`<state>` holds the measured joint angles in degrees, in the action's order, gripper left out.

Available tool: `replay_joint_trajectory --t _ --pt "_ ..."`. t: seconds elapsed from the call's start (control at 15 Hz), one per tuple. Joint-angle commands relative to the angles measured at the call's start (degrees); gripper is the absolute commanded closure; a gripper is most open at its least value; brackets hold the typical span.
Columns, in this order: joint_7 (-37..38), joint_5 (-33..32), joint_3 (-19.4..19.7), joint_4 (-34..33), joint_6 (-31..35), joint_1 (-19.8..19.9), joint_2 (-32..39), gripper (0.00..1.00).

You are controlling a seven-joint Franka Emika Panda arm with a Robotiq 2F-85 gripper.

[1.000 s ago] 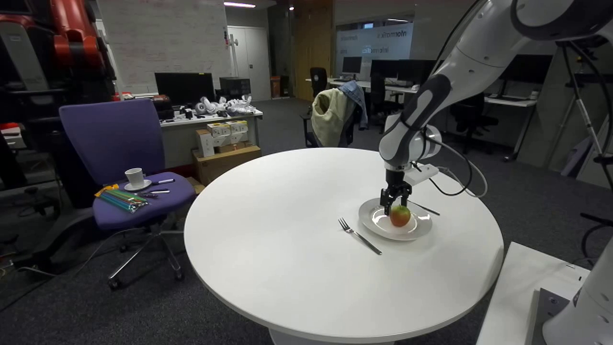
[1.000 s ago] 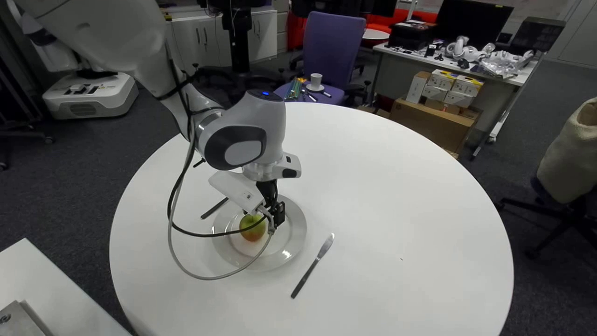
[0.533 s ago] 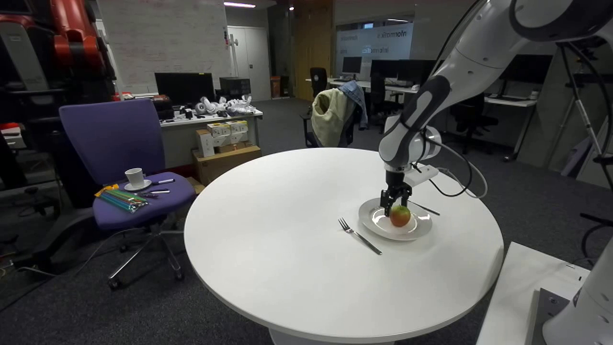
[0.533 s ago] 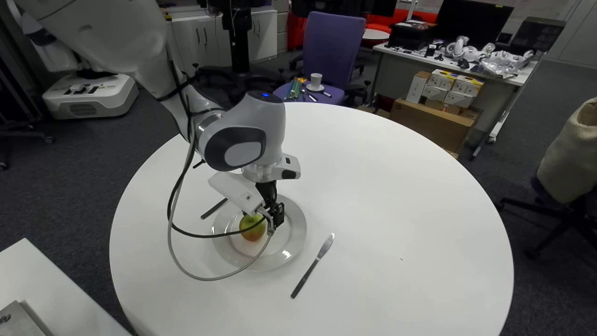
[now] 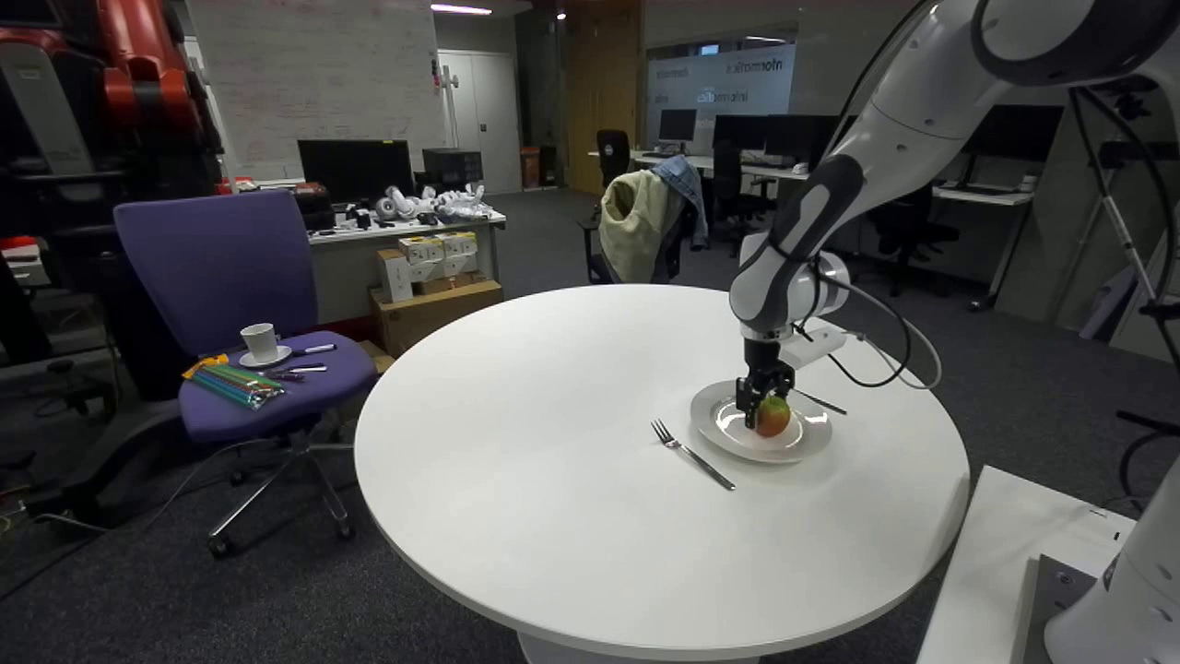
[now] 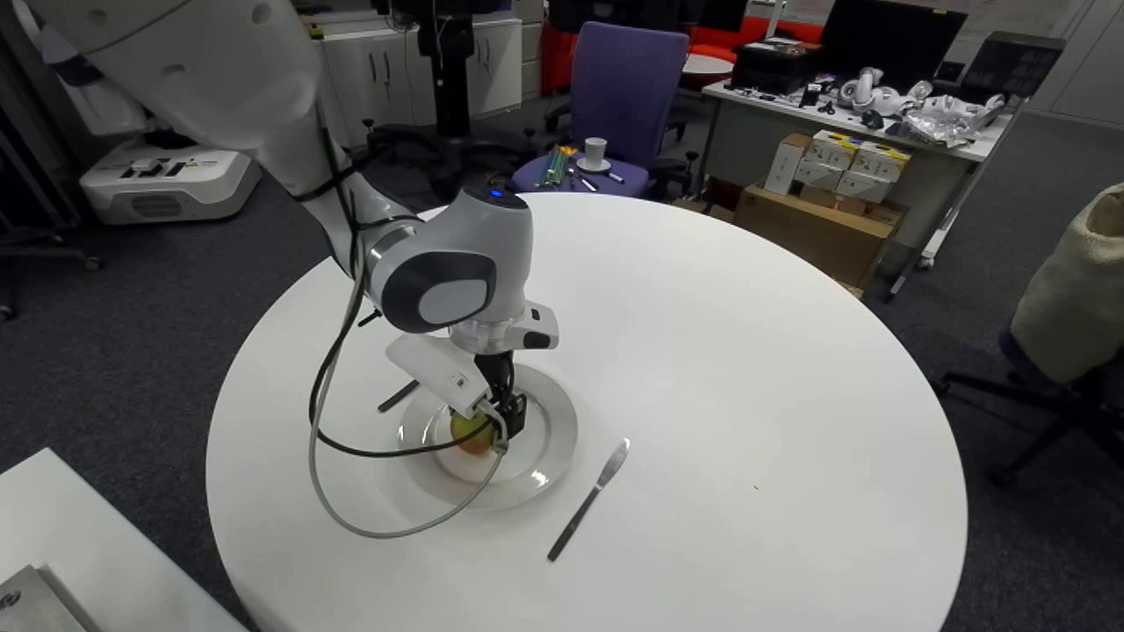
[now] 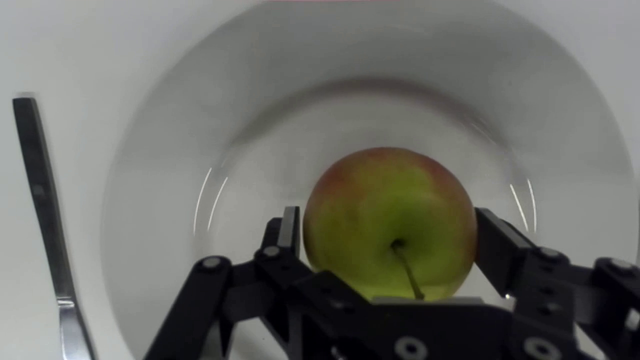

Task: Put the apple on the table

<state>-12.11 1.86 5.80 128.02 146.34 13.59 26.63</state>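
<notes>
The gripper (image 7: 390,230) has been lowered, jaws apart around the apple (image 7: 387,215) on the plate (image 7: 150,200) (near the robot-side edge of the table (image 5: 581,452)); a grasp seems prepared.

The round white table (image 5: 553,443) carries a plate (image 6: 537,458) between fork (image 5: 698,460) and knife (image 6: 590,500).

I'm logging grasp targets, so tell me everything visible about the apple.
The apple is round and smooth-looking, yellow-green around its thin stem and orange-red lower down. It sits stem-up on the white plate, between the fingers; a sliver of gap seems to show on the wrist view's left, while contact on the right is unclear. Its underside is hidden.
</notes>
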Motion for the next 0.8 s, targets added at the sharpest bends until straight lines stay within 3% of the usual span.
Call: replay_joint_trajectory --t 0.0,0.07,0.13,0.47,0.73 --pt "-0.9 0.8 -0.7 0.9 -0.3 0.8 -0.9 0.40" --pt "-1.0 0.8 -0.7 0.9 -0.3 0.8 -1.0 0.50" --pt "-0.9 0.8 -0.6 0.8 -0.6 0.8 -1.0 0.51" --pt "-0.5 0.3 -0.5 2.7 -1.3 0.0 -5.4 0.51" --pt "-1.6 1.8 -2.9 4.5 -1.4 -0.7 -10.0 0.51"
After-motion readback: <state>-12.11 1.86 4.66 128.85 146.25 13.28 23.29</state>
